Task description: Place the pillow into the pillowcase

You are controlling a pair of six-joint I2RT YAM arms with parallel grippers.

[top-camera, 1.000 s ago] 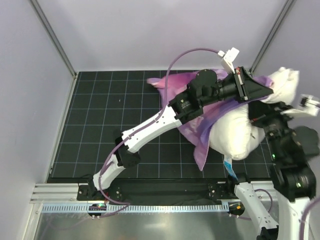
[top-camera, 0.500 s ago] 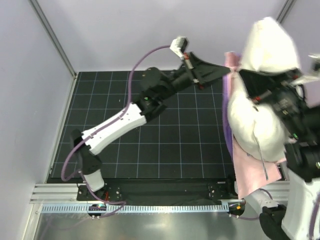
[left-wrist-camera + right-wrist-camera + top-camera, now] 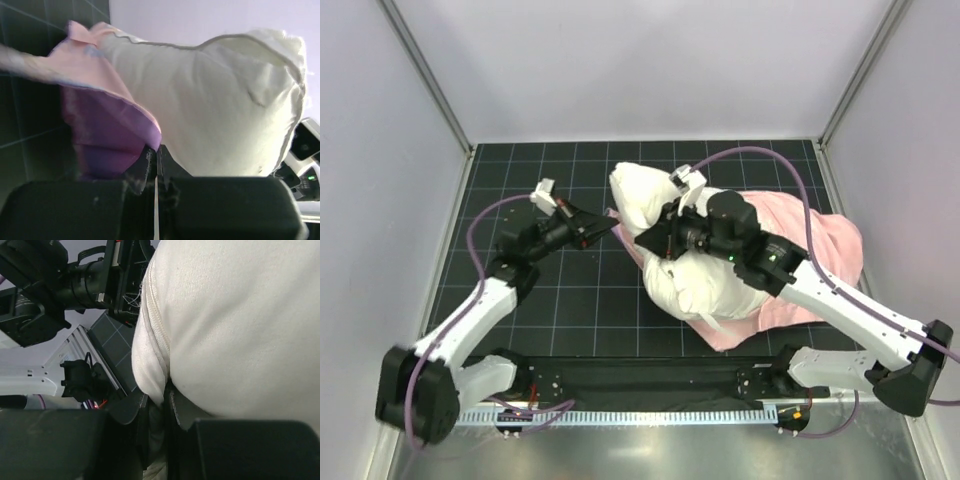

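Top view: pillow (image 3: 642, 195) is held up over the middle of the dark gridded tabletop (image 3: 520, 170), its long side running from the far centre toward the near edge. It hangs from the right gripper. The pillowcase spreads out flat to the right of the pillow, pale pink side up, with a strip also showing under the pillow's near end. Left arm reaches in from the near left corner. Left gripper (image 3: 607, 232) sits just beside the pillow's left edge. Left wrist view: the jaws are clenched with no gap, pinching a fold of the pillowcase (image 3: 105, 120), purple on the side facing the camera and pale pink along its upper edge. That fold lies right against the pillow (image 3: 220, 110), which fills the right half of that view, piped seam along its top. Right arm comes from the near right corner and crosses over the pillowcase and the pillow. Right gripper (image 3: 645, 240) is at the pillow's left side, close to the left gripper. Right wrist view: the jaws are nearly together, grasping a pinch of white pillow fabric (image 3: 235, 325) beside the seam. Cannot tell whether any part of the pillow is inside the pillowcase opening. A purple cable (image 3: 760, 152) arcs above the right arm.
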